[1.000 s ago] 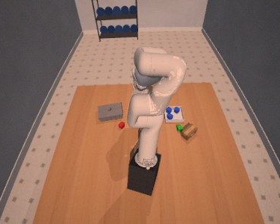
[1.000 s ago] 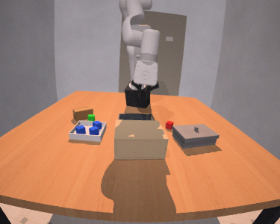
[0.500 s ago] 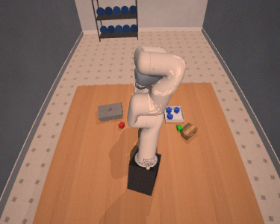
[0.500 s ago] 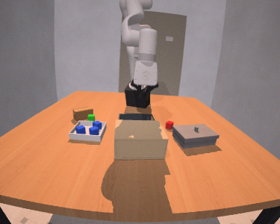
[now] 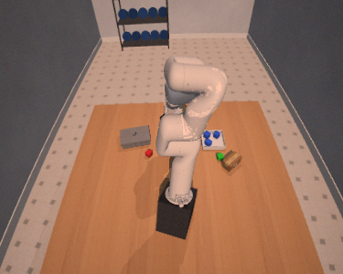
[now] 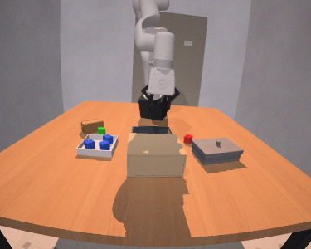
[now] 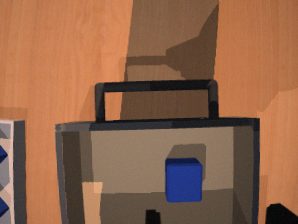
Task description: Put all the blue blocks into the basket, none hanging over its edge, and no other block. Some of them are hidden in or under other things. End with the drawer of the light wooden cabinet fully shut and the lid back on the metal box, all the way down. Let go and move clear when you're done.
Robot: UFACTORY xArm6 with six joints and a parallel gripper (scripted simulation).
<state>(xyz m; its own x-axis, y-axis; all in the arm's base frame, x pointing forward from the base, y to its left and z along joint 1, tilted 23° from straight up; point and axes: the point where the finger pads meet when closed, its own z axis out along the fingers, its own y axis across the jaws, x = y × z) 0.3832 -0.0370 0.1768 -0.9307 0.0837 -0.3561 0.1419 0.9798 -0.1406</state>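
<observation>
Blue blk [image 7: 183, 180] in open drawer [image 7: 159, 124] [image 6: 151, 129], fingers apart w/ nothing held
</observation>
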